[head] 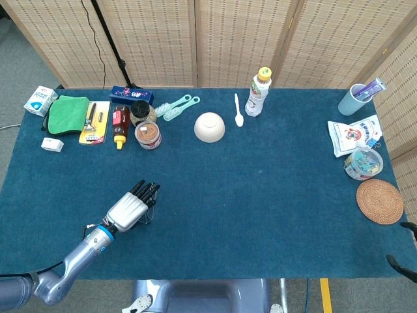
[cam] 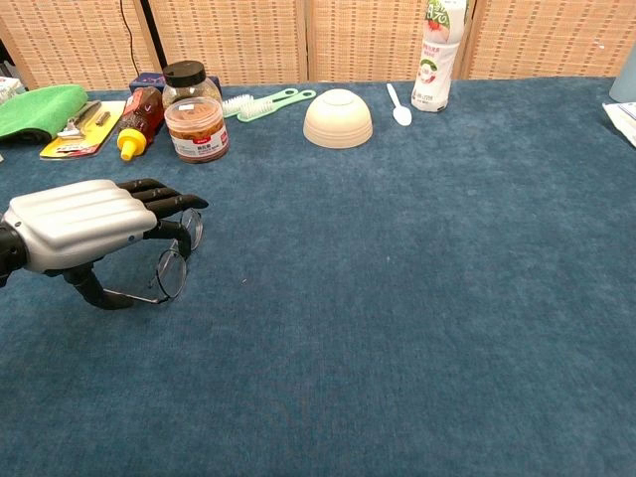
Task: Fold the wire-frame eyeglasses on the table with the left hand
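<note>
The wire-frame eyeglasses (cam: 171, 274) lie on the blue table (cam: 417, 298) at the front left, lenses toward the middle and one thin temple running back under my left hand (cam: 79, 224). The hand hovers palm-down over the frame with its dark fingers (cam: 164, 199) stretched out above the lenses. Its thumb (cam: 91, 289) reaches down to the temple wire. In the head view the left hand (head: 130, 208) covers most of the glasses. Two dark finger-like tips (head: 401, 266) show at the lower right edge beyond the table, perhaps my right hand.
Along the back left stand a brown jar (cam: 197, 127), a sauce bottle (cam: 139, 117), brushes (cam: 266, 102) and a green cloth (cam: 40, 107). A white bowl (cam: 338, 117), a spoon (cam: 397, 105) and a drink bottle (cam: 435, 55) sit further back. Snacks, a cup and a woven coaster (head: 379, 201) lie far right.
</note>
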Controlling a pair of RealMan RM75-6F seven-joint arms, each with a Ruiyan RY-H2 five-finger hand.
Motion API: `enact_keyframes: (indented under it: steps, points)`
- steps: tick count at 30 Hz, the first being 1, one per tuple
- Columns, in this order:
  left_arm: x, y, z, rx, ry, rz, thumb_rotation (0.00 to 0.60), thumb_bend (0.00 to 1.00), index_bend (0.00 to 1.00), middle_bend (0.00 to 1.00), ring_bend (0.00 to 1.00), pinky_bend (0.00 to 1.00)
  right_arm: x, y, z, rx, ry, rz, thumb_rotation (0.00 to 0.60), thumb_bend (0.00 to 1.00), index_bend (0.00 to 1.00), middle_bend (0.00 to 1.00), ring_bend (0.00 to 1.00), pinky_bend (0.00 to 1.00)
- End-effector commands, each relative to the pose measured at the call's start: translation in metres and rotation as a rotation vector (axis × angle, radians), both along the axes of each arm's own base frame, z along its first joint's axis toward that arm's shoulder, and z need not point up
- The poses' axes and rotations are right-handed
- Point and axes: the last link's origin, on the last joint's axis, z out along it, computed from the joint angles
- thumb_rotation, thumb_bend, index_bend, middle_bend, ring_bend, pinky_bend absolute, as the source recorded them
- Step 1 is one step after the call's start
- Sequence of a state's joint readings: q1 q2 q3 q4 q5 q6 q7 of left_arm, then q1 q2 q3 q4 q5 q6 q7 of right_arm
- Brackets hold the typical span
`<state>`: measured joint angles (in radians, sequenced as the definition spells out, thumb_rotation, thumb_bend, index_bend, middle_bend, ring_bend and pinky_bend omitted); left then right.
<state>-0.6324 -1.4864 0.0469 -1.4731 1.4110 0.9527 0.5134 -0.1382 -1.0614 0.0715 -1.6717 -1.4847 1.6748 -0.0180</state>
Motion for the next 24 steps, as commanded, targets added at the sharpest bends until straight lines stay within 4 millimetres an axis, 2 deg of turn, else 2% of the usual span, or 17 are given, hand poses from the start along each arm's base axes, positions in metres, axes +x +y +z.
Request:
enact_keyframes:
  steps: [1, 10, 24]
  points:
    - [0.001, 0.001, 0.0, 0.002, -0.003, -0.002, 0.584, 0.19, 0.39, 0.0, 0.0, 0.0, 0.0, 0.0, 0.0, 0.0, 0.0, -0.002, 0.6, 0.01, 0.3, 0.1, 0.16, 0.28]
    - [0.006, 0.004, -0.005, 0.002, -0.017, -0.011, 0.586, 0.2, 0.46, 0.0, 0.0, 0.0, -0.001, 0.001, 0.002, -0.005, -0.001, -0.007, 0.6, 0.01, 0.3, 0.1, 0.16, 0.28]
    - [0.011, 0.003, -0.006, 0.013, -0.048, -0.015, 0.586, 0.2, 0.51, 0.0, 0.0, 0.0, -0.001, 0.002, 0.002, -0.008, 0.001, -0.008, 0.6, 0.01, 0.3, 0.1, 0.16, 0.28]
